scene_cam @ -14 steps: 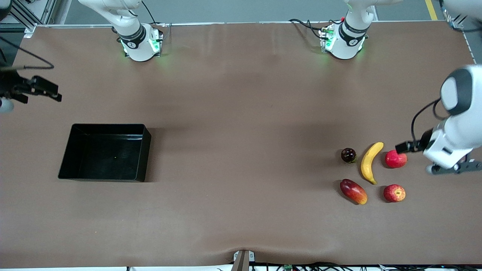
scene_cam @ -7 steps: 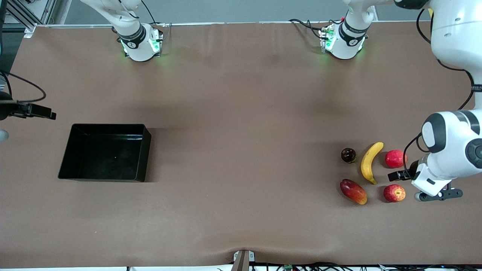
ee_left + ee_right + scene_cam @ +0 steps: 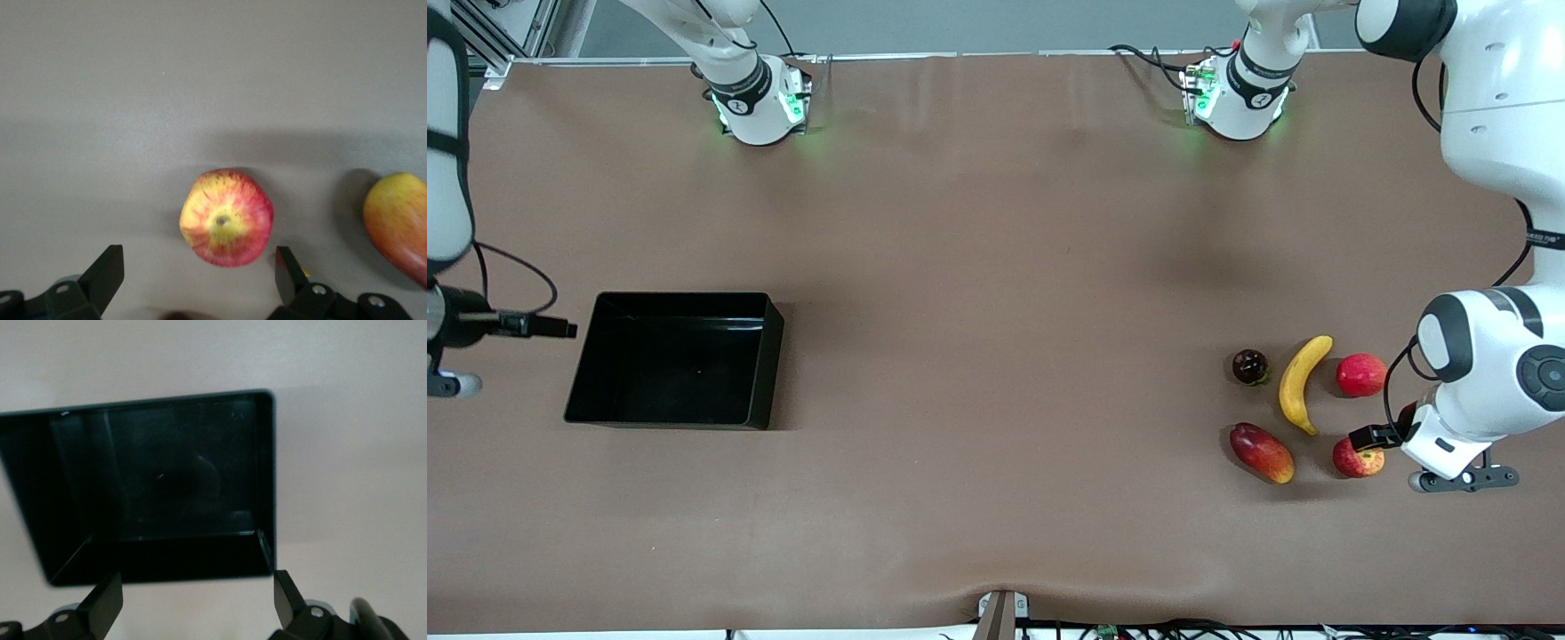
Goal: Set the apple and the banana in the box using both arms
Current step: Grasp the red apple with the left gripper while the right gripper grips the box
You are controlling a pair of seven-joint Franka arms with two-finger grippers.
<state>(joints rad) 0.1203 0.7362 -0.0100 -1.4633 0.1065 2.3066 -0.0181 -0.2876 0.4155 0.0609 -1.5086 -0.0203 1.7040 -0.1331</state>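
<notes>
Over apple (image 3: 227, 217): left gripper (image 3: 199, 279) jaws wide, holding nothing. Beside box (image 3: 153, 487): right gripper (image 3: 199, 600) jaws wide, empty.

A brown table (image 3: 996, 267) fills the frame. In the lower right, a dark purplish round fruit (image 3: 1249, 366) sits at the upper edge of the fruit cluster. Below it lies an oblong red-and-orange mango (image 3: 1261, 452), also showing at the right edge of the left wrist view. A plain pinkish-red round fruit (image 3: 1360, 374) rests toward the frame's right edge.
</notes>
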